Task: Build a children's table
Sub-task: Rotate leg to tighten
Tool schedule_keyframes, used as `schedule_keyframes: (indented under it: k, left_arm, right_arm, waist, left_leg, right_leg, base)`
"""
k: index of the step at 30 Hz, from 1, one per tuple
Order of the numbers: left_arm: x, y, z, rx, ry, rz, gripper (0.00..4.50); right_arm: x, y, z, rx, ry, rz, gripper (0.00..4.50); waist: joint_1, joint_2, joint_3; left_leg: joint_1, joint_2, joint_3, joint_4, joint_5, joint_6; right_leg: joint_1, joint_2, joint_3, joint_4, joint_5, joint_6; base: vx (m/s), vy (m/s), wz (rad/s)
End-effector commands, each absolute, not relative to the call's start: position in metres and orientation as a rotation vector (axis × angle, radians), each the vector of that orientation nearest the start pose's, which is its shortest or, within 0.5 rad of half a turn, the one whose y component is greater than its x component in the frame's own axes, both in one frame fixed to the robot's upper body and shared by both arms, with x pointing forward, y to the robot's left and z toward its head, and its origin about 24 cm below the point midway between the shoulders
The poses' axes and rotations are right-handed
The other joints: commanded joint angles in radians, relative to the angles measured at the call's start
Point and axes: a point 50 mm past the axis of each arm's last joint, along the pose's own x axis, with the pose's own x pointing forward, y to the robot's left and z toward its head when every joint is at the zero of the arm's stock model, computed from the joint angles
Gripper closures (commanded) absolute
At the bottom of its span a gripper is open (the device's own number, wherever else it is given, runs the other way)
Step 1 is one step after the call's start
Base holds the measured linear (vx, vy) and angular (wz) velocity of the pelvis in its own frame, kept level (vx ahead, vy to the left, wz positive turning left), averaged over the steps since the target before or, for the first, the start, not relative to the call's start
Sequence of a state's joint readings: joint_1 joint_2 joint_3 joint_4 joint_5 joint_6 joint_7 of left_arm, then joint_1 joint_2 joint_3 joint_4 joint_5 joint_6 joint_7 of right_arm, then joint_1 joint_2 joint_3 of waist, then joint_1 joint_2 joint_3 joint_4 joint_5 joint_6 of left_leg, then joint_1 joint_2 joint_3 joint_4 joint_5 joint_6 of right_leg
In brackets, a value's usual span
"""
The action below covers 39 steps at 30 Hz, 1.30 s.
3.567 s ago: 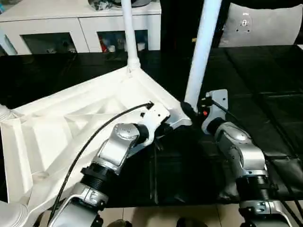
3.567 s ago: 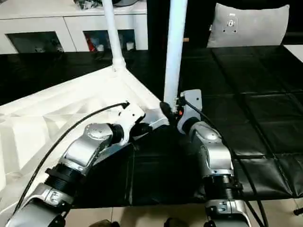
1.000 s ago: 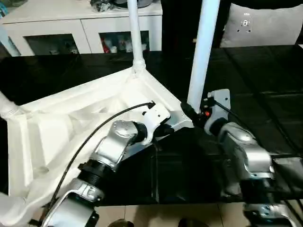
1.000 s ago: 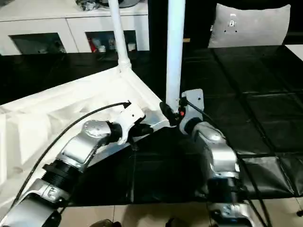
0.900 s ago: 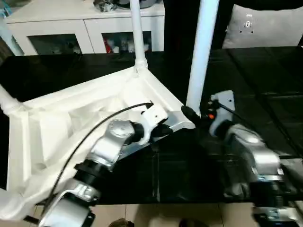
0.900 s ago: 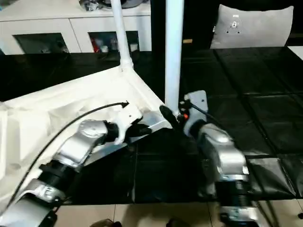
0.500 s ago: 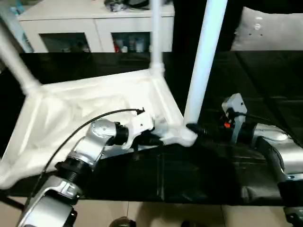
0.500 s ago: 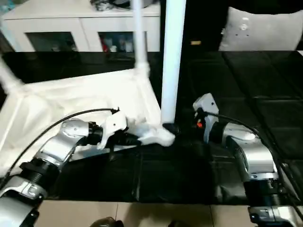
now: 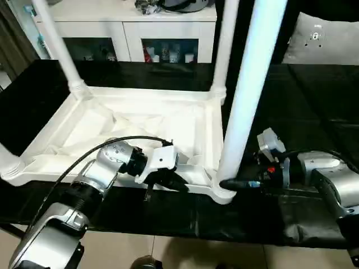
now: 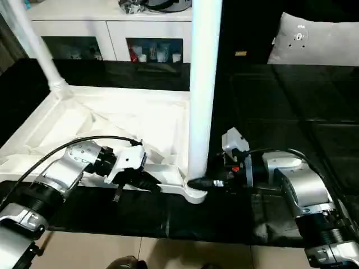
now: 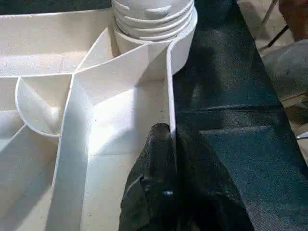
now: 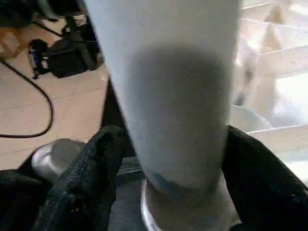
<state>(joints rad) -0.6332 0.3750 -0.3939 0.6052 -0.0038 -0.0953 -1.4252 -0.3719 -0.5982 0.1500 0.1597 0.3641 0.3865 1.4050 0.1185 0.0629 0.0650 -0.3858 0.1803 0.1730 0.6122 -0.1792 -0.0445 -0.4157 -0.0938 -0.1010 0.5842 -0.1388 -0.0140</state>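
Fingers of the left gripper [image 11: 169, 144] pinch the near rim of the upturned table top [image 9: 140, 120]; right gripper [image 12: 168, 159] clasps the near-corner leg [image 9: 247, 95] at its base

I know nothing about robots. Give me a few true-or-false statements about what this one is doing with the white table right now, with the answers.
1. The white plastic table top lies upside down, ribbed underside up. True.
2. The right gripper has its two black fingers on either side of the white tapered leg near its base. True.
3. The left gripper is holding a loose leg in the air. False: it pinches the thin side wall of the table top.
4. The legs in view lie flat on the black-covered work table. False: they stand upright at the corners of the table top.
5. A white cabinet stands behind the work table. True.
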Motion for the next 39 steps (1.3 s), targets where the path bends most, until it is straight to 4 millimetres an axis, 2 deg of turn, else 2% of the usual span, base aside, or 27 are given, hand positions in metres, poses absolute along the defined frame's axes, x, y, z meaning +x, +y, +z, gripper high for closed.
schedule_keyframes:
  k: [1,2,7,12,14,15,16,18,19,20,21,22,23,24,25,26,28,29,31,32,33,35,36,39]
  left_arm:
    - [0.31,0.104,0.078,0.588,0.272,-1.711,4.5]
    - [0.31,0.104,0.078,0.588,0.272,-1.711,4.5]
    - [0.311,0.106,0.077,0.58,0.273,-1.698,4.5]
    - [0.315,0.104,0.077,0.524,0.279,-1.603,4.5]
    - [0.316,0.103,0.077,0.499,0.281,-1.558,4.5]
    - [0.319,0.098,0.079,0.458,0.274,-1.488,4.5]
    - [0.32,0.096,0.08,0.442,0.274,-1.464,4.5]
    - [0.322,0.09,0.083,0.403,0.271,-1.406,4.5]
    - [0.324,0.077,0.087,0.348,0.262,-1.334,4.5]
    - [0.325,0.067,0.09,0.311,0.256,-1.282,4.5]
    - [0.326,0.062,0.091,0.292,0.256,-1.251,4.5]
    - [0.327,0.054,0.092,0.271,0.255,-1.212,4.5]
    - [0.327,0.051,0.093,0.264,0.254,-1.199,4.5]
    - [0.328,0.047,0.093,0.256,0.254,-1.183,4.5]
    - [0.33,0.039,0.094,0.24,0.243,-1.136,4.5]
    - [0.334,0.026,0.096,0.217,0.224,-1.057,4.5]
    - [0.335,0.017,0.1,0.215,0.202,-1.017,4.5]
    - [0.335,0.014,0.102,0.213,0.194,-1.005,4.5]
    - [0.335,0.012,0.105,0.214,0.181,-1.004,4.5]
    - [0.335,0.012,0.107,0.222,0.173,-1.006,4.5]
    - [0.335,0.014,0.107,0.235,0.169,-1.007,4.5]
    - [0.335,0.019,0.106,0.254,0.171,-1.01,4.5]
    - [0.335,0.02,0.105,0.258,0.17,-1.012,4.5]
    - [0.336,0.025,0.103,0.264,0.17,-1.019,4.5]
  right_arm:
    - [0.271,-0.178,0.093,-0.066,0.382,1.494,1.66]
    - [0.27,-0.178,0.092,-0.062,0.387,1.497,1.92]
    - [0.268,-0.177,0.089,-0.041,0.407,1.5,2.33]
    - [0.266,-0.17,0.085,0.03,0.416,1.432,2.42]
    - [0.267,-0.167,0.083,0.04,0.415,1.381,2.44]
    - [0.271,-0.163,0.08,0.021,0.404,1.293,2.44]
    - [0.272,-0.161,0.079,0.014,0.403,1.259,2.44]
    - [0.278,-0.156,0.076,0.018,0.392,1.162,2.44]
    - [0.289,-0.149,0.073,0.042,0.375,1.003,2.45]
    - [0.296,-0.144,0.07,0.053,0.369,0.887,2.46]
    - [0.3,-0.142,0.069,0.058,0.369,0.824,2.46]
    - [0.306,-0.14,0.067,0.075,0.37,0.741,2.47]
    - [0.308,-0.139,0.066,0.083,0.371,0.708,2.48]
    - [0.31,-0.139,0.065,0.095,0.373,0.667,2.48]
    - [0.316,-0.138,0.064,0.089,0.365,0.596,2.49]
    - [0.324,-0.136,0.062,0.095,0.362,0.486,2.49]
    - [0.329,-0.134,0.062,0.081,0.338,0.437,2.49]
    - [0.331,-0.132,0.064,0.073,0.32,0.426,2.49]
    - [0.333,-0.132,0.065,0.085,0.295,0.414,1.8]
    - [0.333,-0.133,0.067,0.12,0.278,0.4,1.81]
    - [0.333,-0.133,0.068,0.139,0.274,0.399,1.78]
    - [0.331,-0.136,0.07,0.122,0.244,0.413,1.52]
    - [0.33,-0.137,0.07,0.121,0.236,0.423,1.4]
    - [0.327,-0.142,0.073,0.109,0.204,0.451,1.23]
  waist:
    - [-0.002,-0.03,-0.087]
    - [-0.002,-0.03,-0.087]
    - [-0.001,-0.031,-0.088]
    - [0.001,-0.03,-0.087]
    - [-0.001,-0.027,-0.084]
    - [-0.004,-0.029,-0.083]
    - [-0.009,-0.024,-0.082]
    - [-0.016,-0.027,-0.081]
    - [-0.026,-0.022,-0.08]
    - [-0.039,-0.023,-0.079]
    - [-0.055,-0.02,-0.08]
    - [-0.061,-0.023,-0.082]
    - [-0.074,-0.021,-0.082]
    - [-0.081,-0.024,-0.085]
    - [-0.084,-0.024,-0.086]
    - [-0.091,-0.022,-0.087]
    - [-0.092,-0.024,-0.089]
    - [-0.088,-0.024,-0.09]
    - [-0.081,-0.024,-0.093]
    - [-0.078,-0.02,-0.096]
    - [-0.077,-0.02,-0.097]
    - [-0.073,-0.019,-0.1]
    - [-0.071,-0.018,-0.1]
    - [-0.069,-0.018,-0.099]
  left_leg:
    - [0.017,0.048,-0.01,-0.068,-0.181,0.082]
    - [0.017,0.048,-0.01,-0.068,-0.181,0.082]
    - [0.016,0.048,-0.01,-0.067,-0.168,0.085]
    - [0.017,0.051,-0.01,-0.069,-0.169,0.081]
    - [0.018,0.047,-0.012,-0.07,-0.195,0.063]
    - [0.018,0.045,-0.011,-0.071,-0.207,0.06]
    - [0.023,0.045,-0.013,-0.072,-0.221,0.042]
    - [0.02,0.039,-0.015,-0.072,-0.232,0.034]
    - [0.017,0.041,-0.016,-0.075,-0.236,0.024]
    - [0.016,0.037,-0.02,-0.075,-0.249,0.013]
    - [0.012,0.034,-0.022,-0.076,-0.254,0.002]
    - [0.014,0.034,-0.024,-0.075,-0.256,-0.001]
    - [0.016,0.031,-0.022,-0.073,-0.266,0.011]
    - [0.012,0.029,-0.021,-0.071,-0.251,0.025]
    - [0.008,0.028,-0.02,-0.071,-0.236,0.033]
    - [0.008,0.027,-0.017,-0.068,-0.226,0.041]
    - [0.013,0.022,-0.012,-0.062,-0.21,0.056]
    - [0.008,0.02,-0.01,-0.062,-0.194,0.068]
    - [0.007,0.022,-0.011,-0.062,-0.164,0.088]
    - [0.005,0.025,-0.011,-0.062,-0.14,0.099]
    - [0.004,0.025,-0.012,-0.062,-0.129,0.105]
    - [0.003,0.029,-0.013,-0.061,-0.092,0.125]
    - [0.005,0.031,-0.012,-0.06,-0.093,0.13]
    - [0.004,0.03,-0.012,-0.06,-0.096,0.137]
  right_leg:
    - [0.058,-0.062,0.045,-0.071,-0.401,-0.159]
    - [0.057,-0.063,0.045,-0.071,-0.398,-0.161]
    - [0.058,-0.063,0.045,-0.068,-0.381,-0.164]
    - [0.058,-0.062,0.047,-0.068,-0.373,-0.168]
    - [0.057,-0.062,0.043,-0.074,-0.418,-0.159]
    - [0.058,-0.062,0.041,-0.078,-0.44,-0.151]
    - [0.054,-0.062,0.042,-0.08,-0.464,-0.14]
    - [0.058,-0.062,0.036,-0.087,-0.509,-0.12]
    - [0.058,-0.061,0.038,-0.086,-0.512,-0.112]
    - [0.057,-0.06,0.03,-0.091,-0.525,-0.11]
    - [0.06,-0.058,0.025,-0.089,-0.526,-0.105]
    - [0.062,-0.059,0.024,-0.091,-0.521,-0.102]
    - [0.057,-0.055,0.024,-0.096,-0.509,-0.109]
    - [0.064,-0.057,0.027,-0.095,-0.479,-0.111]
    - [0.065,-0.056,0.028,-0.093,-0.458,-0.115]
    - [0.06,-0.053,0.028,-0.093,-0.434,-0.129]
    - [0.058,-0.051,0.028,-0.097,-0.421,-0.136]
    - [0.062,-0.051,0.03,-0.095,-0.411,-0.133]
    - [0.065,-0.051,0.03,-0.092,-0.381,-0.132]
    - [0.067,-0.051,0.033,-0.084,-0.337,-0.142]
    - [0.067,-0.05,0.033,-0.082,-0.314,-0.148]
    - [0.069,-0.048,0.034,-0.068,-0.223,-0.182]
    - [0.069,-0.05,0.035,-0.066,-0.206,-0.194]
    - [0.071,-0.051,0.035,-0.067,-0.208,-0.196]
  base:
    - [0.0,0.0,0.0]
    - [0.0,0.0,0.0]
    - [0.0,0.0,0.0]
    - [0.0,0.0,0.0]
    - [0.0,0.0,0.0]
    - [0.0,0.0,0.0]
    - [0.0,0.0,0.0]
    - [0.0,0.0,0.0]
    - [0.0,0.0,0.0]
    - [0.0,0.0,0.0]
    - [0.0,0.0,0.0]
    - [0.0,0.0,0.0]
    - [0.0,0.0,0.0]
    - [0.0,0.0,0.0]
    - [0.0,0.0,0.0]
    - [0.0,0.0,0.0]
    - [0.0,0.0,0.0]
    - [0.0,0.0,0.0]
    - [0.0,0.0,0.0]
    - [0.0,0.0,0.0]
    - [0.0,0.0,0.0]
    - [0.0,0.0,0.0]
    - [0.0,0.0,0.0]
    - [0.0,0.0,0.0]
